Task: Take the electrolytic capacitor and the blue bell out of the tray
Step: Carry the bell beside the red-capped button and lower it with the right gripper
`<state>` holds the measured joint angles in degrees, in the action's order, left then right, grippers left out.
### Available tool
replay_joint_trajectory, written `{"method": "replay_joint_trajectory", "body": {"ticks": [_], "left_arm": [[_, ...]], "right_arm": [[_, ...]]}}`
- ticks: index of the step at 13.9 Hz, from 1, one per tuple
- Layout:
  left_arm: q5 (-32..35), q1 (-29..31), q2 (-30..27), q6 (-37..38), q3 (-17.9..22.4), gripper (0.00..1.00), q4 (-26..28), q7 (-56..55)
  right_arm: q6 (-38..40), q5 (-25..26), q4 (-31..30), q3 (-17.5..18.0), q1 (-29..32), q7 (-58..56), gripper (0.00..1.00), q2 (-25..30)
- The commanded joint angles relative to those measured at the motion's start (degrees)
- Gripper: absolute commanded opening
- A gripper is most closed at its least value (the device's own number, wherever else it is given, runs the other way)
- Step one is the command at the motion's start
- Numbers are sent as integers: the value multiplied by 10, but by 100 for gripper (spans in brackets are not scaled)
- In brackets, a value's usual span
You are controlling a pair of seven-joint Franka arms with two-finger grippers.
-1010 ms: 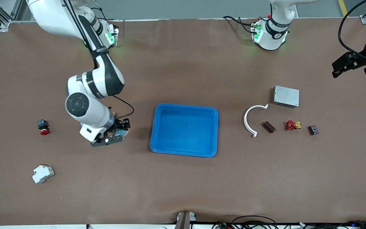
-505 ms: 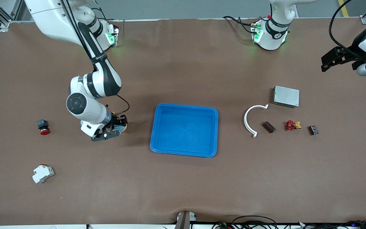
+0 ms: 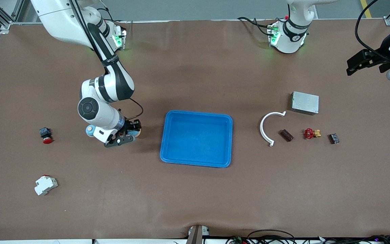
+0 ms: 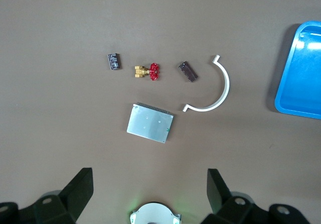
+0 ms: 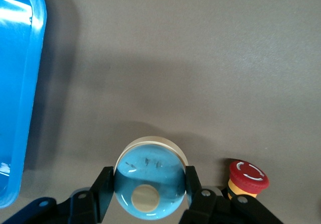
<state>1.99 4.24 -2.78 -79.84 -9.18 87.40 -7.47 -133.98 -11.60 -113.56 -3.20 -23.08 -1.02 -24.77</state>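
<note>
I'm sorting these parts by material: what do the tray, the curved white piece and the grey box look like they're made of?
Tray: glossy blue plastic, judging by highlights. Curved white piece: probably matte white plastic, uniform colour. Grey box: looks like brushed metal, silvery sheen.

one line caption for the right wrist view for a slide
Right end effector shut on the blue bell above the brown table, beside the blue tray.

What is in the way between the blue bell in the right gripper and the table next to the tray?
Nothing visible. The right gripper, shut on the blue bell, hangs over bare table beside the tray; the red button sits apart.
</note>
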Motion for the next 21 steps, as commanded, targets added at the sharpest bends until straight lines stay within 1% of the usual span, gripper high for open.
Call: {"method": "replay_joint_trajectory", "body": {"ticks": [1,4,6,9,14,17,19,20,21], "left_arm": [[0,3,1,-2,-1,100,-1,-3],[1,5,7,-3,-1,100,4,-2],[0,5,22,-8,-1,100,-1,-3],[1,5,32,-24,-1,100,-2,3],[1,12,41,-30,0,100,-3,0],[1,11,37,-28,-1,100,-2,-1],[1,11,36,-27,-1,100,-2,-1],[0,11,39,-29,-1,100,-3,-1],[1,11,40,-30,-1,100,-3,-1]], "right_arm": [[-3,-11,-4,-1,-4,-9,0,-9],[-5,-11,-3,-1,-4,-10,0,-19],[-6,-11,1,-1,-4,-10,0,-27],[-6,-11,2,-1,-4,-11,0,-32],[-6,-11,6,-1,-5,-11,0,-38],[-6,-11,6,-1,-6,-11,4,-38],[-6,-11,6,-1,-6,-11,9,-38],[-6,-11,6,-1,-6,-11,11,-38],[-5,-11,7,-1,-5,-10,17,-38]]}}
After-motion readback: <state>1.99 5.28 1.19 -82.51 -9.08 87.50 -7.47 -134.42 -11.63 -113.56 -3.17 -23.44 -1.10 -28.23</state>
